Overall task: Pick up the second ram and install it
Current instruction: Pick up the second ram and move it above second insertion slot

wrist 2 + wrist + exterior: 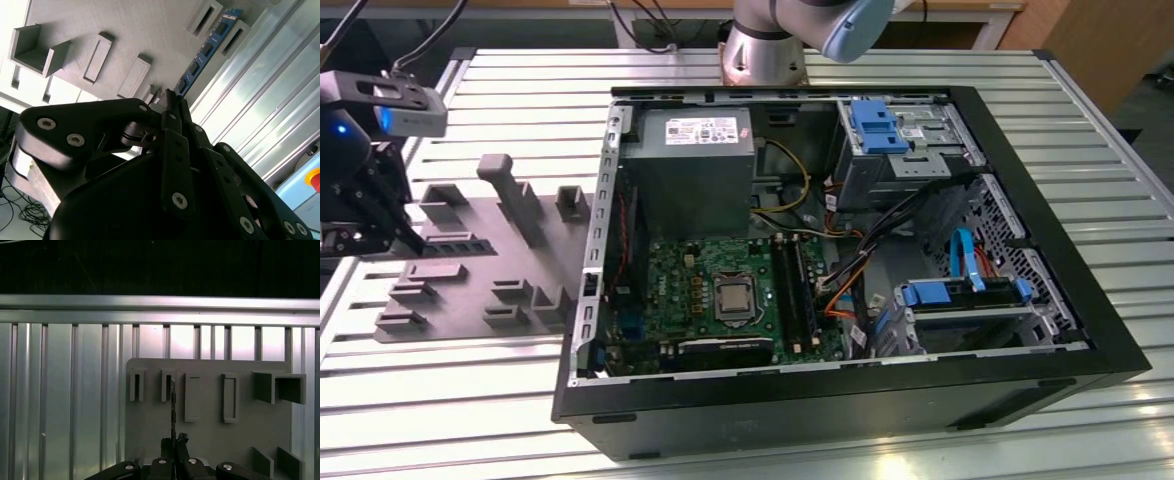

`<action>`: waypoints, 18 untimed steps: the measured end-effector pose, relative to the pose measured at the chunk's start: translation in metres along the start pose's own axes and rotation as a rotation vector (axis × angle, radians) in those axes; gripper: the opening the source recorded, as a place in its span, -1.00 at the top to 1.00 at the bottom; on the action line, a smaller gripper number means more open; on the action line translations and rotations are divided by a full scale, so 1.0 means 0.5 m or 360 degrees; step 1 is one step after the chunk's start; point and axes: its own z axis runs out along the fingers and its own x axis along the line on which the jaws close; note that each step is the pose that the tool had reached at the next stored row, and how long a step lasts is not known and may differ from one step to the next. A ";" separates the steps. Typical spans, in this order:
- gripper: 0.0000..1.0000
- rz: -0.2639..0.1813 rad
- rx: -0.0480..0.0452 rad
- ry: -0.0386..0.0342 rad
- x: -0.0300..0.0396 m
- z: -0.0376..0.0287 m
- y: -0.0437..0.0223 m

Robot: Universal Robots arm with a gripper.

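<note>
1. Pinched shut, the claw point(169, 97) grips one end of the second ram point(205, 47); the blue stick runs straight out from the fingertips in both wrist views.
2. In the exterior view the claw hangs over the grey holder plate point(467, 225). The plate lies on the slatted table point(494, 400) near its edge at the exterior view's left, right beside the open computer case point(854, 400).
3. The stick's far end reaches toward the narrow holder pockets point(136, 386) along the plate's edge. I cannot tell whether it is lifted free of a pocket or partly seated.
4. My judgement: the pick-up step is in hand, with the grasp made and the install not yet begun.
5. Installing would call for a carry across the table to the memory slots point(790, 285) on the motherboard point(707, 280). The stick would need to stay square to a free slot and clear of the loose cables point(847, 285) nearby, then be pressed evenly so neither end rides high.
</note>
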 end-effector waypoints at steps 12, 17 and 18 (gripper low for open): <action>0.72 0.0000 0.0000 0.0000 -0.001 -0.017 0.000; 0.72 0.0000 0.0000 0.0000 -0.001 -0.023 0.000; 0.72 0.0000 0.0000 0.0000 -0.001 -0.024 0.000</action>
